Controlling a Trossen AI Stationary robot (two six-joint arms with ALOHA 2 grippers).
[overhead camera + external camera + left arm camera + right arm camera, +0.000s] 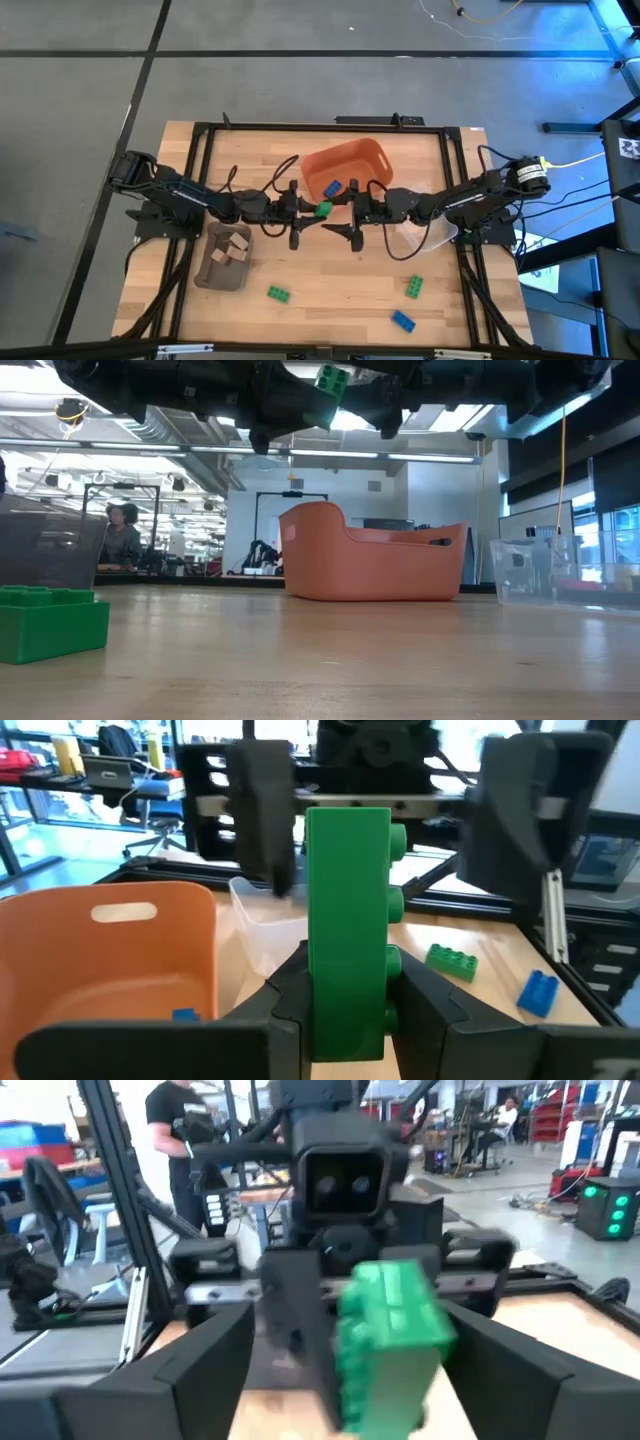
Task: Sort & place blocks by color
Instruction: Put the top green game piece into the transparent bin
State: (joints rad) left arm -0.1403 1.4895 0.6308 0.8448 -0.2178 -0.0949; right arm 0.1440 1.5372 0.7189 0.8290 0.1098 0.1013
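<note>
Right now my left hand (345, 995) is clamped on the green block (348, 920), holding it upright in the air above mid-table just beside the orange bin (345, 166), while my right hand (345, 1370) faces it with fingers spread wide either side, holding nothing. I judge it light, rigid and slick plastic, so I'd pinch the flat side faces, not the studs.

Table (330, 300): light wood top, framed by black metal rails.
Orange bin (345, 170): seen at 12 o'clock of table centre, open top, handle slot in end wall; in low view it is set mid-table, well back.
Grey-brown tray (222, 262): found at approx. 8 o'clock, nr left rail.
Clear plastic tub (535, 570): placed at approx. 3 o'clock, nr right rail, see-through walls.
Cables (575, 205): black and yellow, run off table's right side.
Person (120, 538): seen far back in room, seated at bench.
</note>
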